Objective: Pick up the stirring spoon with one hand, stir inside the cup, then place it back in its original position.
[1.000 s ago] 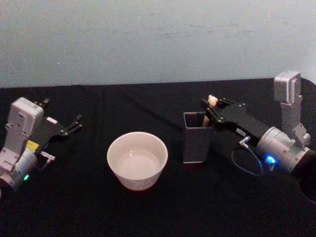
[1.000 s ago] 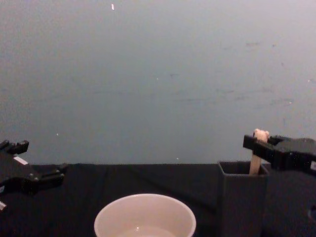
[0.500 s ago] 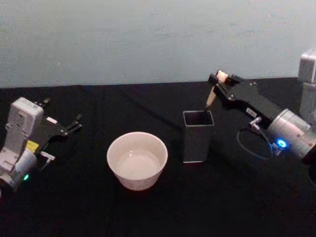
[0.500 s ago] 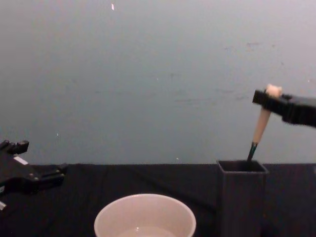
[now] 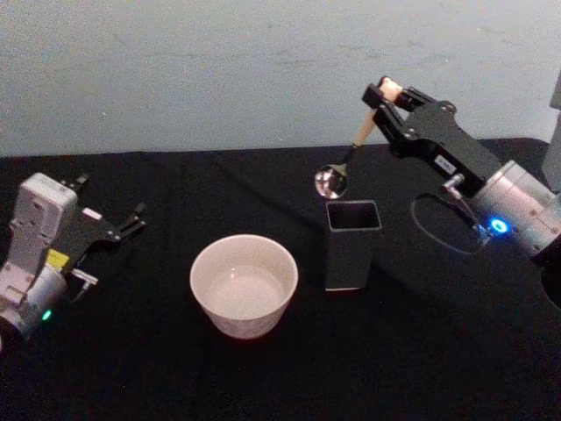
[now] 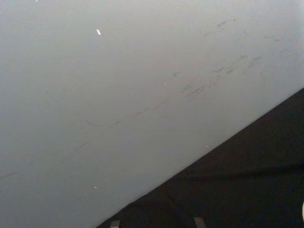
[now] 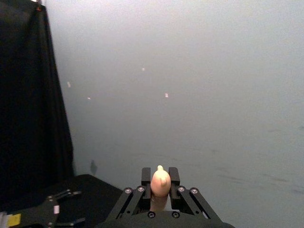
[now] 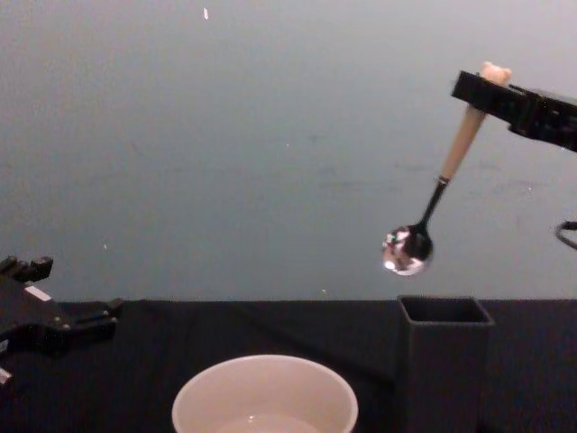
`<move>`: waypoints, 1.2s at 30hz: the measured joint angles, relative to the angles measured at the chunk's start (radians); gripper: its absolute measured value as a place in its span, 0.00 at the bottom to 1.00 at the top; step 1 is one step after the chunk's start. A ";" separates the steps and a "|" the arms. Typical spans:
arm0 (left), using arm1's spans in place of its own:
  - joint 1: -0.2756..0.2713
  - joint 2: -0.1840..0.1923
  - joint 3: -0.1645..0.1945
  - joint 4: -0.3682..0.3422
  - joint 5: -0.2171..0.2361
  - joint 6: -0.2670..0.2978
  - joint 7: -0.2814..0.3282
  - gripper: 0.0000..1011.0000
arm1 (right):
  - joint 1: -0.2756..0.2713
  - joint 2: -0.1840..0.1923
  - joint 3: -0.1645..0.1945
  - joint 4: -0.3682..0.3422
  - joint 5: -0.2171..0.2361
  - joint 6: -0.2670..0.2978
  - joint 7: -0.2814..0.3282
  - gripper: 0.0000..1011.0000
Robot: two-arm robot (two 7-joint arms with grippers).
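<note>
So the right gripper point(image 5: 384, 90) was pinched shut on the bear-head end of the stirring spoon point(image 5: 358, 140). The spoon's shiny bowl hung tilted in the air over the left rim of the dark holder point(image 5: 352, 250), clear of its mouth, with open space all round. The cup point(image 5: 245, 324) sat left of the holder with a gap between them. The left gripper point(image 5: 112, 196) lay near the left edge of the table point(image 5: 394, 351), jaws spread and holding nothing.
</note>
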 joint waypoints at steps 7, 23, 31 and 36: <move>0.000 0.000 0.000 0.000 0.000 0.000 0.000 0.99 | 0.029 -0.013 -0.052 0.027 0.002 -0.003 0.025 0.21; 0.000 0.000 0.000 0.000 0.000 0.000 0.000 0.99 | 0.063 -0.009 -0.194 0.081 -0.054 -0.023 0.118 0.21; 0.000 0.000 0.000 0.000 0.000 0.000 0.000 0.99 | 0.067 0.004 -0.246 0.111 -0.099 -0.038 0.152 0.21; 0.000 0.000 0.000 0.000 0.000 0.000 0.000 0.99 | 0.067 0.007 -0.270 0.121 -0.125 -0.043 0.162 0.21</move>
